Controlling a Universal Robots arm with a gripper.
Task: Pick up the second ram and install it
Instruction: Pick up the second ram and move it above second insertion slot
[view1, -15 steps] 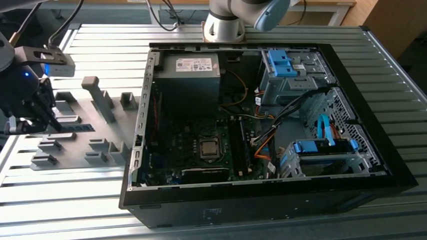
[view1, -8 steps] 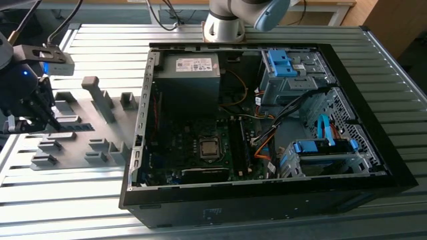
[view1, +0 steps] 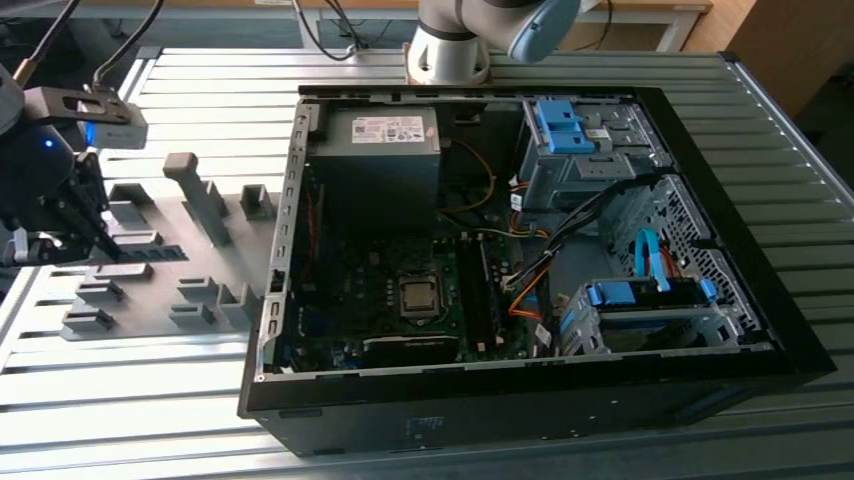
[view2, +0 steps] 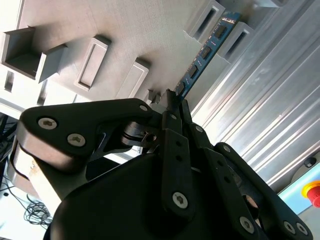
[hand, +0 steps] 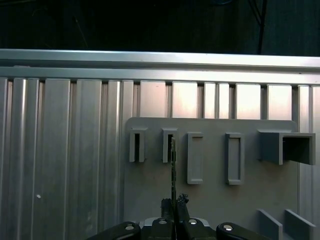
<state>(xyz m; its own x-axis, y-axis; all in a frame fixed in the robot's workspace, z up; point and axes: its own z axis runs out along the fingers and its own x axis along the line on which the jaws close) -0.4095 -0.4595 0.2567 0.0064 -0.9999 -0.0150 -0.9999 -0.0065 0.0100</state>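
The second ram (view2: 202, 52) is a thin blue stick with dark chips. My gripper (view2: 172, 96) is shut on one end of it, and the far end reaches between two grey holder blocks. The first wrist view shows the ram (hand: 173, 170) edge-on, running from my gripper (hand: 174, 201) toward a slot on the grey holder plate (hand: 215, 195). In the exterior view my gripper (view1: 107, 250) stands over the holder plate (view1: 200, 270) at that view's left, with the ram (view1: 158, 251) beside its fingers. Whether the stick rests in its holder or hangs just above it, I cannot tell.
An open black computer case (view1: 467, 410) lies at the exterior view's right, with the motherboard (view1: 400, 290), power supply (view1: 380, 150) and blue drive-bay latches (view1: 561, 125) inside. The arm's base (view1: 447, 50) stands behind it. A tall grey post (view1: 187, 190) rises from the holder plate.
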